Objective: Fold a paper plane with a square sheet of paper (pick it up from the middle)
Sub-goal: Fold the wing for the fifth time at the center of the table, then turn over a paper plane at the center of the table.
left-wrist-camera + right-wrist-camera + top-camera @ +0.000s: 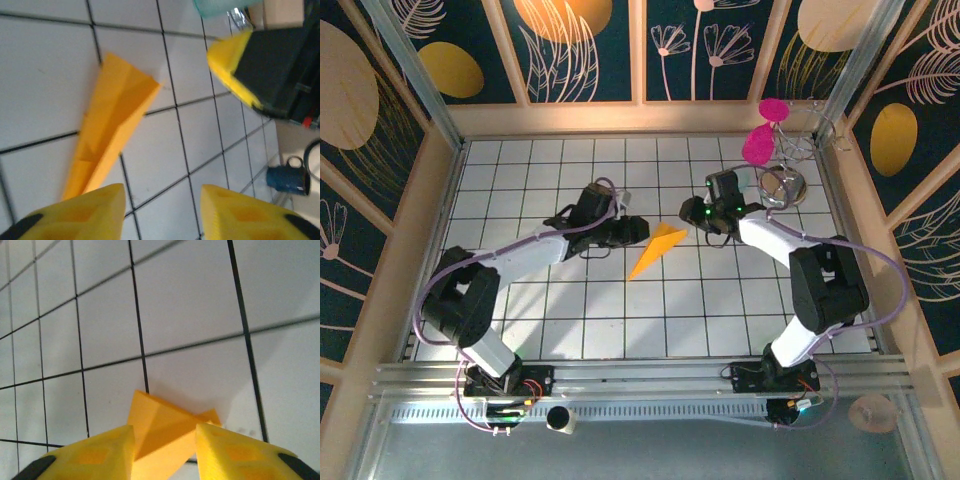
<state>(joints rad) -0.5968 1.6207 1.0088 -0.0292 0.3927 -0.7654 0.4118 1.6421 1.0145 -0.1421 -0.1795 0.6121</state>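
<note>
While the paper plane [657, 250] lies flat on the table [560, 320] at frame centre, tip lower left and tail upper right, both claws stand spread and empty: left claw [161, 200] just beside its left edge, right claw [164, 435] nearest the tail.

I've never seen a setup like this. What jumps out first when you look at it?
First, the bright orange-yellow paper plane, lying in the middle of the white tiled table with its tip pointing towards the near side. The left arm and the right arm lean in on either side of it. At the far right corner, bright pink shapes stand out against the dark painted walls.
</note>
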